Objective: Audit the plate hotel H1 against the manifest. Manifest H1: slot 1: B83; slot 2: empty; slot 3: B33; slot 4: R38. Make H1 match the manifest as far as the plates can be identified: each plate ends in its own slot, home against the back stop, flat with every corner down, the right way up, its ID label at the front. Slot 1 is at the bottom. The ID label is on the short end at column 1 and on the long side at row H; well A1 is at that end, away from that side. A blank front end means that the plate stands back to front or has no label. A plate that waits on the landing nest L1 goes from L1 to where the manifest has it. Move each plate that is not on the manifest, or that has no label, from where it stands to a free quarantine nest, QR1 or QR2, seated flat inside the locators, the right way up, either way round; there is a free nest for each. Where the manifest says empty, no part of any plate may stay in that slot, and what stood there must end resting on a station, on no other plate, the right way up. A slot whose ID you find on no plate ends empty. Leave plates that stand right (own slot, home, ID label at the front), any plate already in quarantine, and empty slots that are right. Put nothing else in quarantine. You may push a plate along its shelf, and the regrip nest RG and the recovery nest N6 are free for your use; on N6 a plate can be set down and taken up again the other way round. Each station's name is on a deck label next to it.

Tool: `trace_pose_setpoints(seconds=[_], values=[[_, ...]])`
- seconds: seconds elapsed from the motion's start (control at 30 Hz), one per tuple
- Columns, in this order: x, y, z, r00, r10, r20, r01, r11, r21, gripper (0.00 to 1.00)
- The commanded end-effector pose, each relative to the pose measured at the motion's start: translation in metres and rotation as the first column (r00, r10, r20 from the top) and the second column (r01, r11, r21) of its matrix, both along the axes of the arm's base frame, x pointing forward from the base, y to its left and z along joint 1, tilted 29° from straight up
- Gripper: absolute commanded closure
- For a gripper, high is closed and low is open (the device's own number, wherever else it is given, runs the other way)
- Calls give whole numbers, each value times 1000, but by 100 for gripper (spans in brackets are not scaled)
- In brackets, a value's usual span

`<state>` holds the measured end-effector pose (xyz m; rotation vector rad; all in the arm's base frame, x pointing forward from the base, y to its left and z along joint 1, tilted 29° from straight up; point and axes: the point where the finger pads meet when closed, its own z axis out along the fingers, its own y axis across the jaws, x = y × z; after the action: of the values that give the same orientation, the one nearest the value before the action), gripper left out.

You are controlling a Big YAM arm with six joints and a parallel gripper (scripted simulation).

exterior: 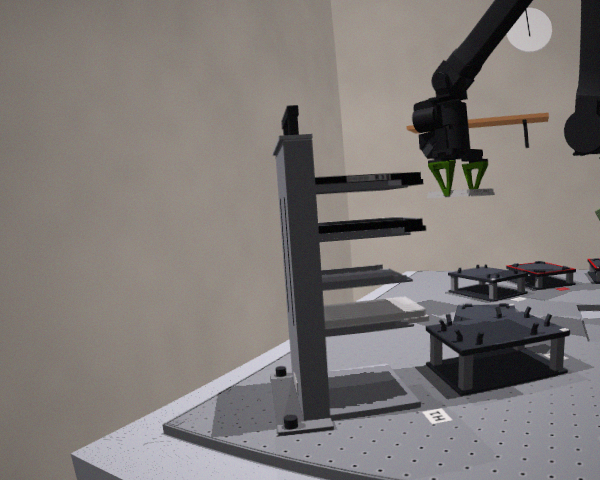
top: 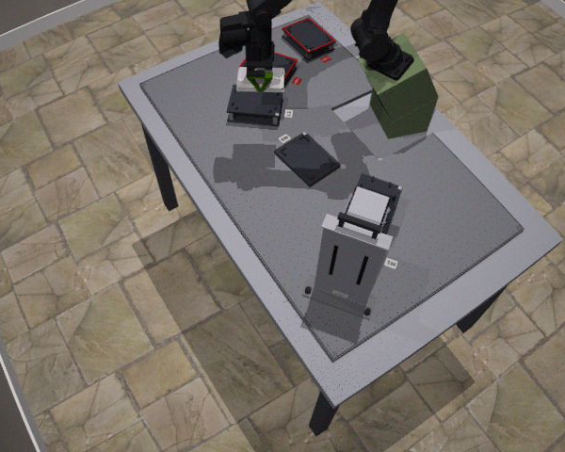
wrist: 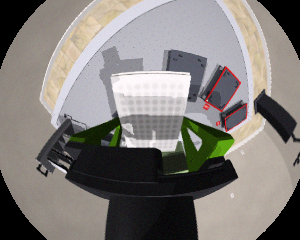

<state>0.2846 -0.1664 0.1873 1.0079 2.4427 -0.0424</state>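
We've got the tool (exterior: pixel 458 190) pinching a pale plate (top: pixel 261 80) by its sides, held level high over the red-edged quarantine nest (top: pixel 286 62), so next we reckon it's carrying it on past that nest.

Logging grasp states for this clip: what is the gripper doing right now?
Gripper: shut on a pale microplate, held by its sides and carried in the air high above the deck nests.
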Motion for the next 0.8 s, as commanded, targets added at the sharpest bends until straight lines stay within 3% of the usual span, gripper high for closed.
trace_pose_setpoints(seconds=[0.0, 0.27, 0.3, 0.47, 0.57, 0.7, 0.77], values=[[7, -21, 23, 999, 8, 37, -6, 999, -44, 14], [-2, -41, 26, 999, 7, 38, -6, 999, -50, 14], [-14, -35, 8, 1000, 7, 15, -6, 1000, -31, 14], [-13, -59, 25, 999, 7, 31, -5, 999, -49, 14], [-21, -65, 17, 1000, 7, 19, -6, 999, -39, 14], [-25, -80, 25, 1000, 6, 27, -5, 999, -50, 14], [-32, -82, 14, 1000, 6, 12, -6, 999, -34, 14]])
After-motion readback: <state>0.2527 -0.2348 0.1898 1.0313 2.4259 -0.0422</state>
